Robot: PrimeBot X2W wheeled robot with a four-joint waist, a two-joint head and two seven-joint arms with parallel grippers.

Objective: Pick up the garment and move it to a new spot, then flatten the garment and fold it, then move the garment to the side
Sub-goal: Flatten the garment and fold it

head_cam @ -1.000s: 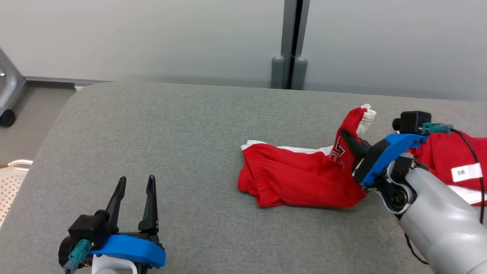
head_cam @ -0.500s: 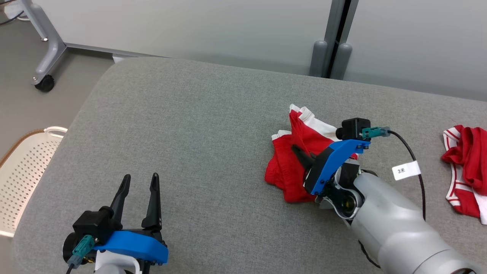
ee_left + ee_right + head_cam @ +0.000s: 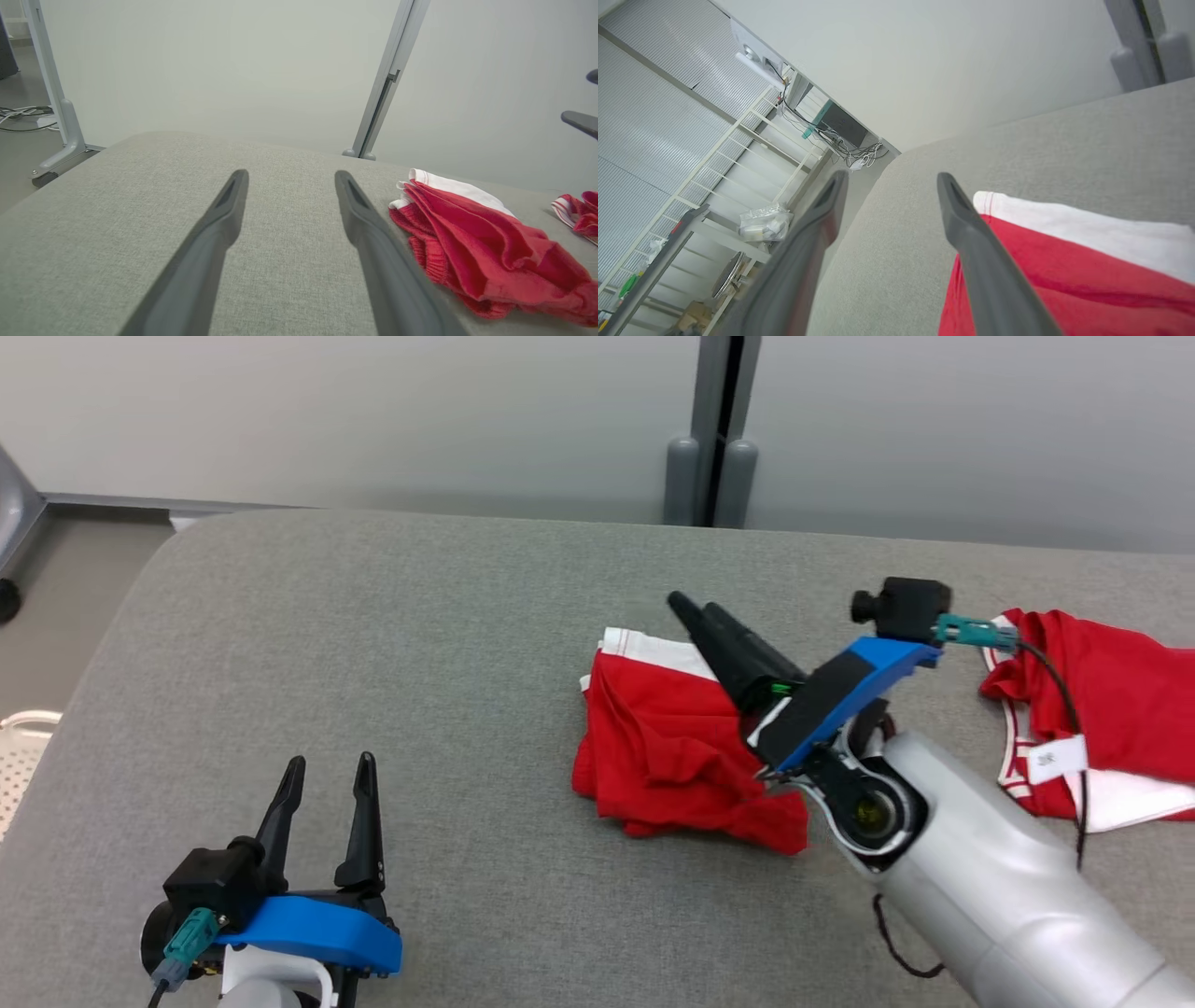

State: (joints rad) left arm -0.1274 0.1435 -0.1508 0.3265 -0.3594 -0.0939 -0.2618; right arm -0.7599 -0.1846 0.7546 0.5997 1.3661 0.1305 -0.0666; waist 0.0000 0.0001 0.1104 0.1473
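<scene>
The garment (image 3: 667, 756), red with a white band, lies crumpled on the grey padded table (image 3: 373, 635), right of centre. My right gripper (image 3: 695, 607) hovers over its far edge, fingers pointing up and left, open and empty. In the right wrist view the right gripper (image 3: 893, 177) stands wide apart with the garment (image 3: 1064, 284) below to the right. My left gripper (image 3: 330, 763) rests open at the near left, well apart from the garment. The left wrist view has the left gripper (image 3: 290, 176) spread wide and the garment (image 3: 472, 242) off to its right.
A second red and white garment (image 3: 1111, 700) lies at the table's right side, behind my right arm's cable and its white tag (image 3: 1057, 758). A grey post (image 3: 709, 476) stands at the back wall. Floor and a white perforated basket (image 3: 14, 756) lie off the left edge.
My right gripper opened and let go of the garment, which now lies folded over and wrinkled; its fingers rose clear above it. The head camera shifted between frames. The left gripper stayed put.
</scene>
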